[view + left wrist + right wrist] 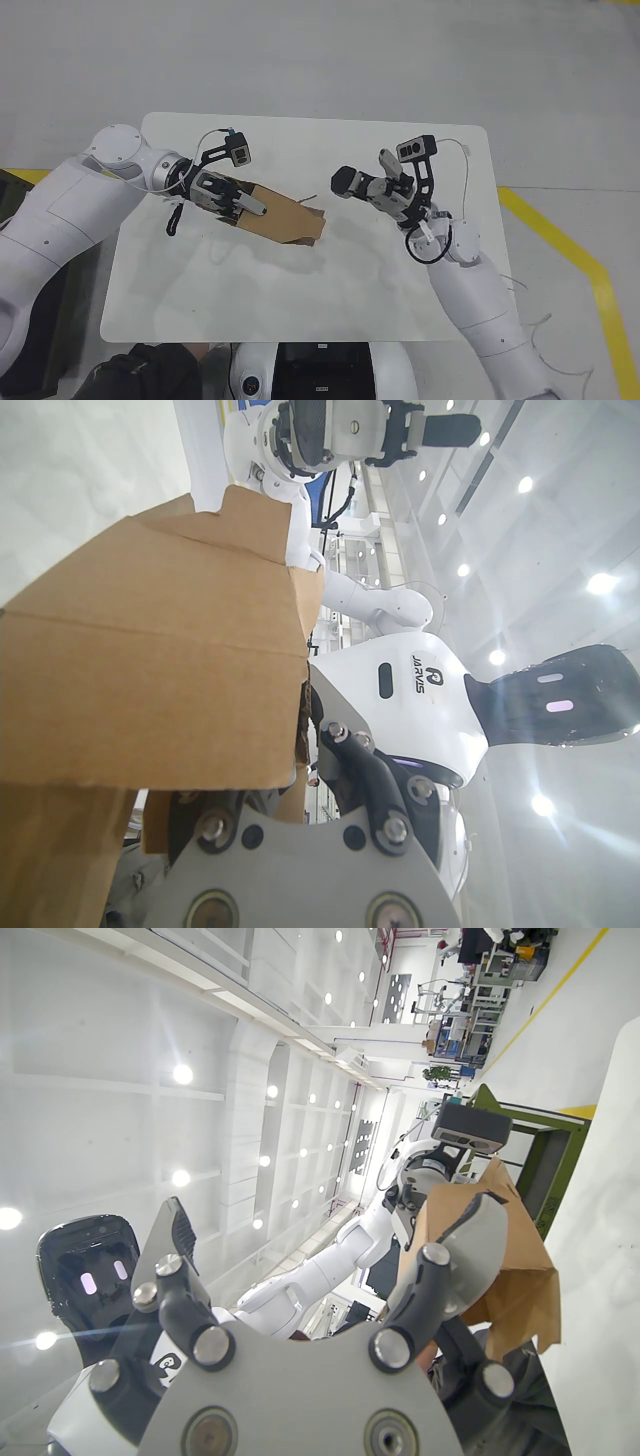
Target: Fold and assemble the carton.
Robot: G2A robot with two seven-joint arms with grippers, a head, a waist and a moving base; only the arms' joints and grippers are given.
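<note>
The carton [290,218] is an opened-up brown cardboard box with flaps, lying slantwise over the middle of the white table [300,290]. My left gripper [243,203] is shut on its left end, with one finger [340,720] pressed against the cardboard edge [150,660]. My right gripper [345,182] hangs a short way to the right of the carton's flap end, not touching it. Its jaws are open with nothing between them [325,1223], and the carton [520,1258] shows beyond one finger. Whether the carton's lower corner rests on the table I cannot tell.
The table's front and far parts carry nothing else. Yellow floor tape [560,240] runs past the table's right side. A green metal frame [550,1138] stands beyond the table's left edge.
</note>
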